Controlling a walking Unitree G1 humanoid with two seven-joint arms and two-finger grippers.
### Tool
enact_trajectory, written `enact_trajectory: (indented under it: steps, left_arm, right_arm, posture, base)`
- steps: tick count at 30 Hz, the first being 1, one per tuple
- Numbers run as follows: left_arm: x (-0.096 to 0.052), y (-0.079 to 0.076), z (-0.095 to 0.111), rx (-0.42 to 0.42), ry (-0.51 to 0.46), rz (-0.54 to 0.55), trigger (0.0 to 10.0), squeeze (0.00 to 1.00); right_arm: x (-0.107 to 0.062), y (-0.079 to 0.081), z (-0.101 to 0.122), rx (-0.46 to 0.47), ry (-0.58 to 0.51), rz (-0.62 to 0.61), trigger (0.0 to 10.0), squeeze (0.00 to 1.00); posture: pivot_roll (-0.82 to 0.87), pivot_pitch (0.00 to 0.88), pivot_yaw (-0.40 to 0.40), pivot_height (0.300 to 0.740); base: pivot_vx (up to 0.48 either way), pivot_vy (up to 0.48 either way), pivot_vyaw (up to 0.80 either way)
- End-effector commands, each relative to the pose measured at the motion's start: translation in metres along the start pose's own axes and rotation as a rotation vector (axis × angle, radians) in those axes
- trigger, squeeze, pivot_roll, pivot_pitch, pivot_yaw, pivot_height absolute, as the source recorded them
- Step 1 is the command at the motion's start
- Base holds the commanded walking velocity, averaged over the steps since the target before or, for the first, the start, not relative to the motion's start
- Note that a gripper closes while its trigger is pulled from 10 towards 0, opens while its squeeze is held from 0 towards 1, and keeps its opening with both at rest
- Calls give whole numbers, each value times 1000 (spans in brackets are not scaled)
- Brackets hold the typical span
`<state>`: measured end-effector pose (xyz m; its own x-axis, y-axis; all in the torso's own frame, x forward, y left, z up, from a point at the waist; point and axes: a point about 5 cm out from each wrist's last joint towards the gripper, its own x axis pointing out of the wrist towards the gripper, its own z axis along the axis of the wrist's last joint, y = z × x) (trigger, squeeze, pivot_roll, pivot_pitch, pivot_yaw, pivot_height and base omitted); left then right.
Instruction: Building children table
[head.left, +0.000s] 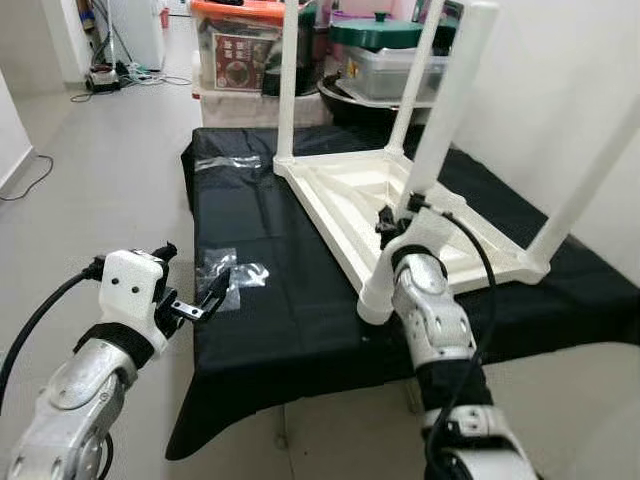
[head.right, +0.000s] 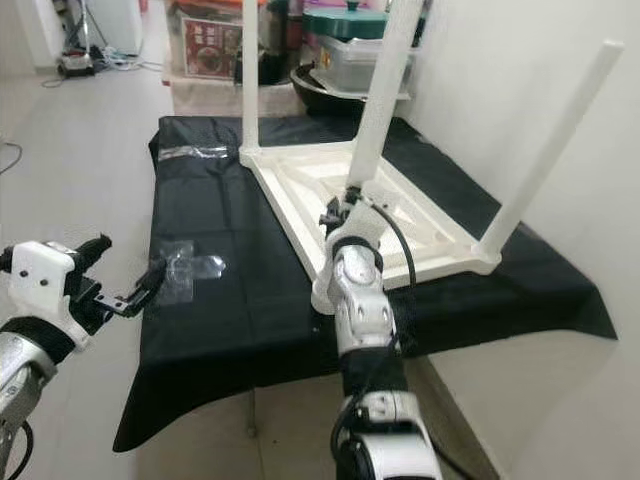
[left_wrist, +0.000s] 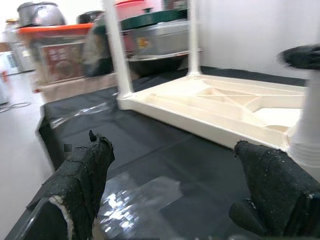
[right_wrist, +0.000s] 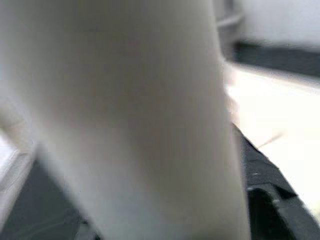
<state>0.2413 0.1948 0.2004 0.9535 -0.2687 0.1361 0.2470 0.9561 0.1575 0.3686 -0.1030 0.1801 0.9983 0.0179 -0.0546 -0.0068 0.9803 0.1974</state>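
A white children's table (head.left: 350, 195) lies upside down on a surface under a black cloth (head.left: 290, 330), with several white legs pointing up. My right gripper (head.left: 396, 216) is shut on the lower part of the near leg (head.left: 452, 95), which rises tilted from the table's near corner. In the right wrist view that leg (right_wrist: 130, 120) is very close, with a black finger (right_wrist: 265, 185) beside it. My left gripper (head.left: 190, 275) hovers open at the cloth's near left edge, just short of some clear tape stuck to the cloth. Nothing is between its fingers (left_wrist: 80, 185).
A second strip of clear plastic (head.left: 225, 162) lies at the cloth's far left. Behind the surface stand an orange-lidded storage box (head.left: 240, 40) and a green-lidded pot on a container (head.left: 378, 35). A white wall (head.left: 560, 70) runs along the right. Cables (head.left: 110, 82) lie on the floor far left.
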Motion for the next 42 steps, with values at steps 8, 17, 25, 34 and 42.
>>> enact_trajectory:
  steps: [8, 17, 25, 34, 42]
  left_arm:
    - [2, -4, -5, -16, 6, -1, 10000, 0]
    - [4, -6, -5, -14, 4, -19, 10000, 0]
    - [4, -6, -5, -8, 2, -19, 10000, 0]
    - [-1, -2, -4, 12, 5, -13, 10000, 0]
    - [1, -6, -5, -3, 3, -11, 10000, 0]
  right_arm:
    - [9, 0, 32, 11, -51, 275, 10000, 0]
    - [-12, -4, 40, -236, -35, 1052, 10000, 0]
    - [-12, 14, 17, -297, 31, 1174, 4471, 0]
    - [20, 0, 33, -268, -81, 736, 0, 0]
    - [1, -80, -12, -208, -16, -280, 0, 0]
  posture:
    - [110, 0, -89, 740]
    - [123, 0, -95, 740]
    - [147, 0, -102, 740]
    - [152, 0, -113, 740]
    - [148, 0, -110, 740]
  base:
    - [0, 0, 0]
    - [0, 0, 0]
    - [0, 0, 0]
    - [0, 0, 0]
    - [0, 0, 0]
